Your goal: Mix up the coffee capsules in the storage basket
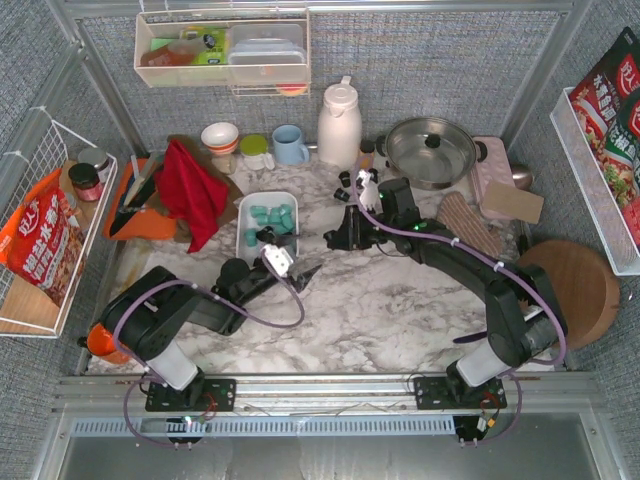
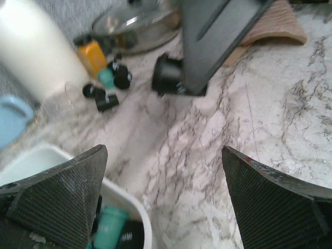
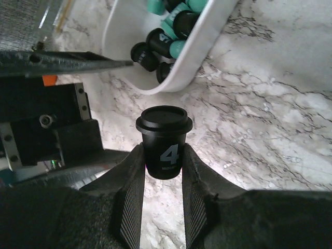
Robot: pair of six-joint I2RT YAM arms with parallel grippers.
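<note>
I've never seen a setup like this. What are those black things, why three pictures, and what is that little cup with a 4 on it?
The black things are two robot arms bolted to the near edge of a marble table. One picture looks down from above; the other two come from small cameras on each arm's wrist, so you see that arm's own fingers. The right pincer is shut on a black capsule marked 4, a coffee pod. The left pincer is open and empty, beside the white basket, which already holds teal and black pods. A few more pods lie loose near the white jug. Around them sit a pan, a blue mug and a red cloth.
</note>
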